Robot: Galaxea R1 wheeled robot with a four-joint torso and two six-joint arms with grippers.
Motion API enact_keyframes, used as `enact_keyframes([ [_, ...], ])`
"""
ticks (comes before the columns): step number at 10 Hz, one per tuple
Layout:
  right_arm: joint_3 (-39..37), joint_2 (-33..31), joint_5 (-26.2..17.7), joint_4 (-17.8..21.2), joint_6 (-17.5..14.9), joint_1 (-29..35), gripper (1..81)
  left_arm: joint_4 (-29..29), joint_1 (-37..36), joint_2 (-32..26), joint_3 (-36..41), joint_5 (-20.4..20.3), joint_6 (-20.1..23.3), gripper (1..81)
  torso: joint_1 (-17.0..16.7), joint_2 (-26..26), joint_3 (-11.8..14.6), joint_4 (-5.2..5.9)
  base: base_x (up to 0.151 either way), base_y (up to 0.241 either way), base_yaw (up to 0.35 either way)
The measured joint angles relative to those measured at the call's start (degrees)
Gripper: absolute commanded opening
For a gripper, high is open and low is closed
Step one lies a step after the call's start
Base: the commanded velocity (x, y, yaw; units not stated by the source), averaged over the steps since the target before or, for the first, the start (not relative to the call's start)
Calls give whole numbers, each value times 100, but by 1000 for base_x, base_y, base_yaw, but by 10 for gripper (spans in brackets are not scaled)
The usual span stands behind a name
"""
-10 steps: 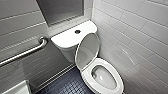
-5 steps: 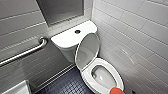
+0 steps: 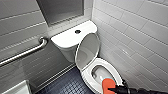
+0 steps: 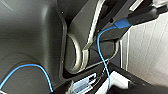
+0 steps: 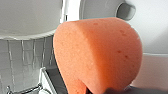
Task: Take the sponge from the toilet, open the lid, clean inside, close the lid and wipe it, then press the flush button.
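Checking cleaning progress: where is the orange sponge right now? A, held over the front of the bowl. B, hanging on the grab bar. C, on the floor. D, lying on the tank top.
A: the right gripper holds the sponge over the toilet's front rim, the lid raised.

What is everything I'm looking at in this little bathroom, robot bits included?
toilet: one, white, by the right tiled wall.
lid: one, white, raised against the tank.
flush button: one, dark, on the tank top.
sponge: one, orange, above the bowl.
grab bar: one, metal, on the left wall.
floor: dark blue tiles, beside the toilet.
right gripper: one, black, holding the sponge.
cable: blue, two stretches, across the robot's dark body.
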Motion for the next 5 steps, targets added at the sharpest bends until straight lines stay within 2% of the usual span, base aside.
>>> enact_keyframes([
  [2, -289, 229, -269, -5, 38, 245, 10, 0, -24, 0, 0, -4, 0, 811, 0, 0, 0, 182, 0, 0, 0],
  [5, -584, 647, -523, -5, 228, 631, 10, 0, -22, 33, 0, -1, -2, 811, 0, 0, -2, 594, 0, 0, 0],
])
